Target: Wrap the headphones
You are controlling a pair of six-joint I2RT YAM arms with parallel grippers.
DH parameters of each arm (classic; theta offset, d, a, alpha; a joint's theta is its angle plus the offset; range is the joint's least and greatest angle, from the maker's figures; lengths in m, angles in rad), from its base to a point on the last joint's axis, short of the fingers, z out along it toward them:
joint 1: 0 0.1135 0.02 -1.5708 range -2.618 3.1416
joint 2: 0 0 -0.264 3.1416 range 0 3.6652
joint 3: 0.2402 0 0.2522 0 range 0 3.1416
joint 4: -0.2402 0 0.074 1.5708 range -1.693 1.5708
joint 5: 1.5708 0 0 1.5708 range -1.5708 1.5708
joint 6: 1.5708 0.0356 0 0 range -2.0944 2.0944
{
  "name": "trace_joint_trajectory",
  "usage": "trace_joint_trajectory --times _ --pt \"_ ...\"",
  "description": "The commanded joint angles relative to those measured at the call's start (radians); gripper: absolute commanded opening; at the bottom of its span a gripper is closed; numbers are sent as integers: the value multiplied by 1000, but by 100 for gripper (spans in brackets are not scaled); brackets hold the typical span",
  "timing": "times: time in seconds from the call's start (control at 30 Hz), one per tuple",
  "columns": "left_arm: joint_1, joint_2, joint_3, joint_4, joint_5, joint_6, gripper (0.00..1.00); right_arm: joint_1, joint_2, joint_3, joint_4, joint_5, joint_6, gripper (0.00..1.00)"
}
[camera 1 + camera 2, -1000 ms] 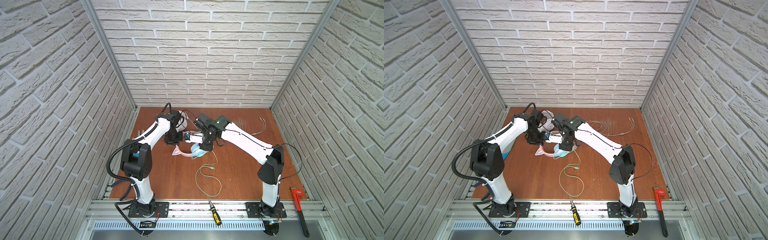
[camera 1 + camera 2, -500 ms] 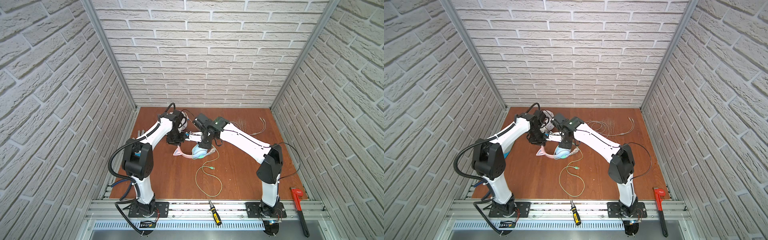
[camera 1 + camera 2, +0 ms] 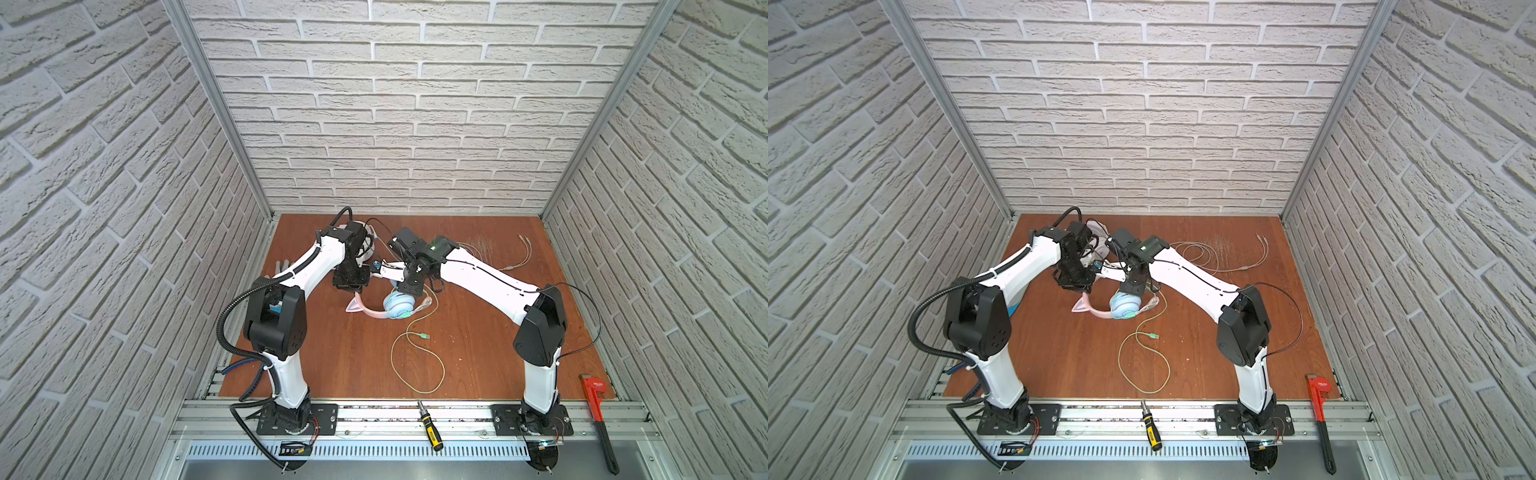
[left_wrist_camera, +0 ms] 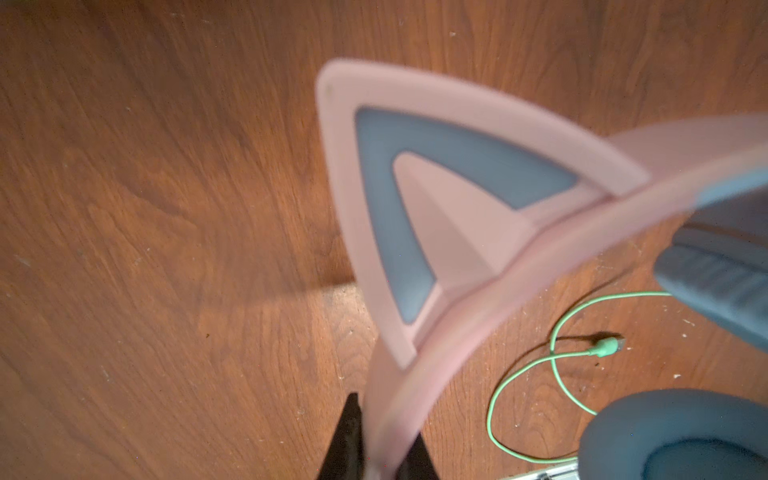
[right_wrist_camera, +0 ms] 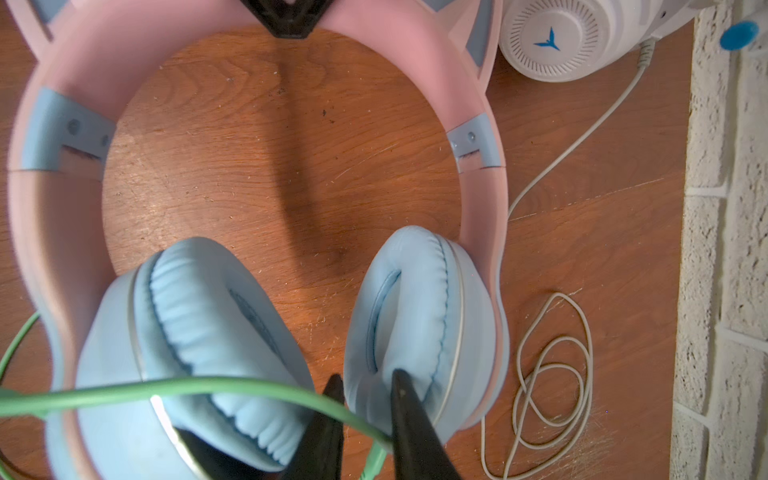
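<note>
Working on the cat-ear headphones (image 3: 397, 309), low at the board (image 3: 332, 365) well beyond the screwdriver (image 3: 430, 426) and a little to its left. With the left gripper (image 4: 384, 419), pinches the pink headband (image 4: 478, 332) just beside one cat ear (image 4: 436, 216), claw pressed together on the band. With the right gripper (image 5: 366, 376), reaches in at the cup end, claw spread a little, one of its fingers (image 5: 411, 424) against a light-blue ear cushion (image 5: 415, 299) and the green cable (image 5: 166, 388) crossing the gap loose, so pinching nothing by the look of it. Leaves most of that cable in a wide slack loop on the board between the headphones and the screwdriver, with the green plug (image 3: 424, 336) lying free at the loop's far side. Leaves the white headphones (image 5: 548, 37) untouched, farther still from the screwdriver, just past the pink band, with the white cable (image 5: 577, 143) spilled in loose coils. Judged from this: at the very start of wrapping the first pair, band steadied, no turn of cable yet laid round anything. Next, most likely: close on the green cable near the cup, take up the slack toward the screwdriver side, and lead it round the band or cups in even turns. Calls for a firm hold on a thin cord, no tug strong enough to pull the band out of the left pinch, and care not to trap the plug under a cup.
</note>
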Motion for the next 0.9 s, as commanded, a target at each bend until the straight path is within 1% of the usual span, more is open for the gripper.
trace_joint_trajectory --times 0.0,0.27,0.3,0.4,0.57,0.7,0.87 --pt "-11 -2 -5 -21 67 44 0 -10 -49 -9 78 11 10 24" --pt "-12 18 -3 -22 68 41 0 -5 -147 -101 170 -49 -17 19" --pt "-11 21 0 -25 68 43 0 -4 -163 -122 190 -51 -48 18" --pt "-15 26 13 -28 71 47 0 -4 -189 -155 220 -56 -90 17" --pt "-22 27 31 -39 73 64 0 -9 -172 -147 218 -40 -145 18" --pt "-31 19 34 -42 70 78 0 -24 -147 -128 230 -85 -166 21" --pt "-44 1 37 -45 65 96 0 -48 -113 -106 252 -113 -176 23"
